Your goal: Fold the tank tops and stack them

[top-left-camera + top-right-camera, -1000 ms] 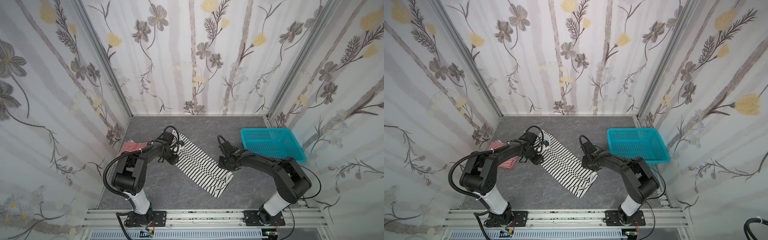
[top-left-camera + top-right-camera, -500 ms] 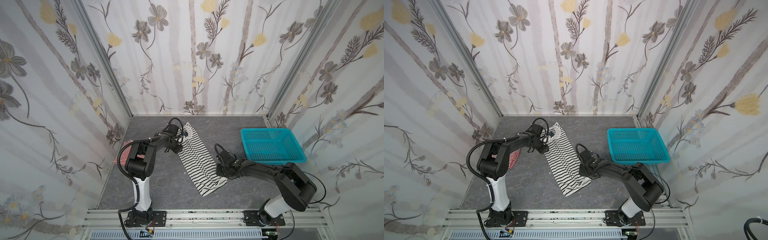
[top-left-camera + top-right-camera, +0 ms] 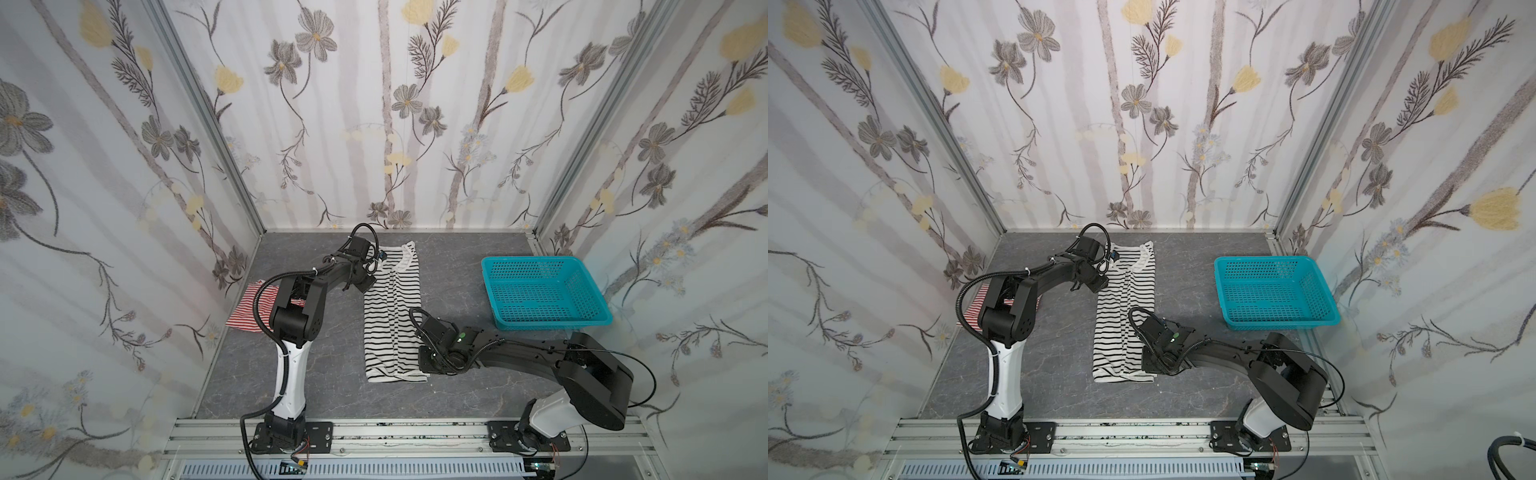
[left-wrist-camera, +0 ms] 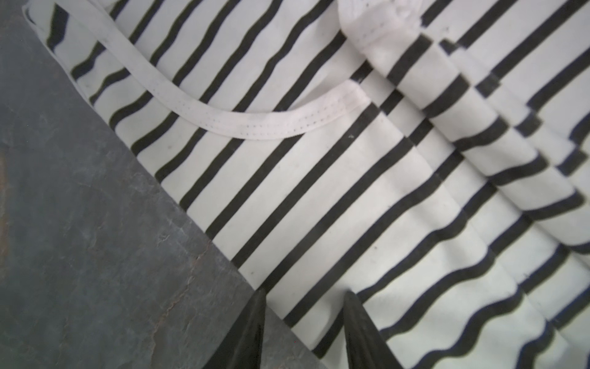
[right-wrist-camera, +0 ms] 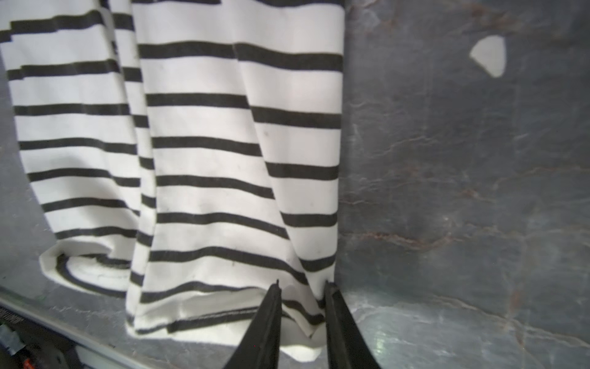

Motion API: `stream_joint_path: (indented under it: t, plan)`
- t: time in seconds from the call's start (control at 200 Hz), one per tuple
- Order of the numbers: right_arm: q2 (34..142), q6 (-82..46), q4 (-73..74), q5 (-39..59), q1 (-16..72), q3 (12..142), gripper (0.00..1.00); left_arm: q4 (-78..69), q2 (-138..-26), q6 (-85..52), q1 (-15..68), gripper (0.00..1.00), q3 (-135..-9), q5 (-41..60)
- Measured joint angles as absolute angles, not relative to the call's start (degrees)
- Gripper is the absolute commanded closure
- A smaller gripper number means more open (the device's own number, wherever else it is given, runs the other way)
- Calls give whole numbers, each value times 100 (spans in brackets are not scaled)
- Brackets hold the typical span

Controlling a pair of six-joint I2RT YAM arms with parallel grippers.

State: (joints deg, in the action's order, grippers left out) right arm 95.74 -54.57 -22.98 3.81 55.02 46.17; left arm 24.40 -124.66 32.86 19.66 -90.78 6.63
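Note:
The black-and-white striped tank top [image 3: 390,316] [image 3: 1125,316] lies in a long narrow fold down the middle of the grey table, neckline toward the back wall. My left gripper [image 3: 368,284] [image 3: 1098,286] sits at its far left edge below the armhole trim. In the left wrist view this gripper [image 4: 305,293] is open, and the flat cloth [image 4: 319,191] edge runs between its fingers. My right gripper [image 3: 423,369] [image 3: 1148,368] is at the near right hem corner. It [image 5: 301,284] is partly open, its fingers on either side of the cloth there. The red-and-white tank top [image 3: 249,309] [image 3: 974,309] lies at the left wall, partly behind the left arm.
A turquoise mesh basket [image 3: 540,259] [image 3: 1266,259] stands at the right, beside the right arm. A small white scrap [image 5: 490,56] lies on the table past the black-and-white top's long right edge. The aluminium rail [image 3: 374,432] runs along the front edge.
The black-and-white tank top swung from a diagonal to lying straight front to back. My left gripper moved toward the back wall with its top end, and my right gripper came forward with the hem.

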Motion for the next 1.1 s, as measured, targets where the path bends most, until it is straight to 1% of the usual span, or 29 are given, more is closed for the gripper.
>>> stream_joint_path:
  t: [0.14,0.29,0.335,0.485,0.63,0.774,0.984,1.099]
  plan:
    - [9220,-5498,-2241,412,5476,4541,61,2602,-12206,3186,1940,55,-9013,624]
    - [8772,-5627,-2049,489,5468,4001,60,2609,-11382,3006,1942,54,-8569,786]
    - [8689,-5708,-1975,580,5468,3802,57,2589,-11142,2987,1946,54,-8353,871]
    - [8442,-6005,-1424,845,5470,3267,56,2650,-10447,2882,1953,54,-7594,1066]
    - [8414,-6237,-923,1015,5468,3020,56,2580,-9845,2805,1951,54,-6849,1151]
    - [8586,-6302,-607,1063,5468,2963,58,2510,-9435,2783,1951,54,-6366,1216]
    - [8781,-6311,-268,1149,5463,2963,64,2432,-8897,2698,1955,53,-5747,1315]
    - [8842,-6305,-189,1146,5463,2954,75,2410,-8501,2703,2016,53,-5382,1435]
